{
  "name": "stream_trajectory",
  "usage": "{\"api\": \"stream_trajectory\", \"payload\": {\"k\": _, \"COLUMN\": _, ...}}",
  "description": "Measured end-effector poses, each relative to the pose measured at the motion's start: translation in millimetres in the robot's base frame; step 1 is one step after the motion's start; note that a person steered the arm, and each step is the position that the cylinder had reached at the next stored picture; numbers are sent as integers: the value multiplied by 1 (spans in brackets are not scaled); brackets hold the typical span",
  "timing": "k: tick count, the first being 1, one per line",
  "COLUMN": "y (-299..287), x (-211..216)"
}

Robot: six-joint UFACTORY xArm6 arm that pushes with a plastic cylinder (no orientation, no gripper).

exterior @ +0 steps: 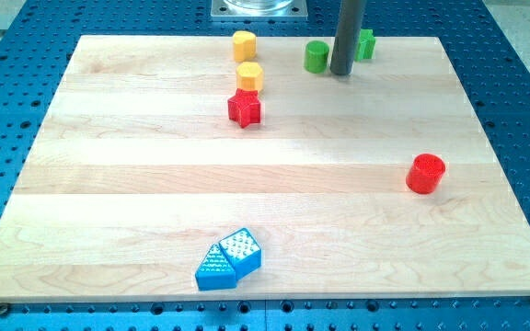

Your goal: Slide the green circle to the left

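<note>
Nearest the view's bottom edge, two blue blocks (229, 260) sit touching each other on the wooden board (155, 193), their shapes hard to settle beyond angular outlines. Farther up, toward the view's right, a red cylinder (425, 174) stands alone, well apart from everything else. Up and left of centre a red star (245, 108) sits just below a yellow hexagon-like block (249, 76), the two nearly touching, and a second yellow block (244, 45) lies a little beyond them near the top edge.

At the far edge stands the green circle (316, 56), an upright round block. My tip (340, 73) rests on the board just to the view's right of it, very close; whether they touch I cannot tell. There is no hand to open or close, only the bare rod, holding nothing. Another green block (365, 43), shape unclear, peeks out just behind the rod on the right.

That placement suits the task: the circle lies directly left of my tip, so a straight push leftward should carry it. Being round, it has no long axis and points no particular way, though an off-centre push could let it slip aside. The far yellow block lies in its path.
</note>
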State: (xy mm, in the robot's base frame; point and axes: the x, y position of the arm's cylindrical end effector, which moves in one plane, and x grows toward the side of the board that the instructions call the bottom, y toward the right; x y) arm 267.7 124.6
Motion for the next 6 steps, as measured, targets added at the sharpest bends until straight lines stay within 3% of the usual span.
{"api": "stream_trajectory", "payload": {"k": 3, "y": -13, "x": -15}}
{"api": "stream_trajectory", "payload": {"k": 5, "y": -33, "x": 17}}
{"api": "stream_trajectory", "payload": {"k": 6, "y": -21, "x": -7}}
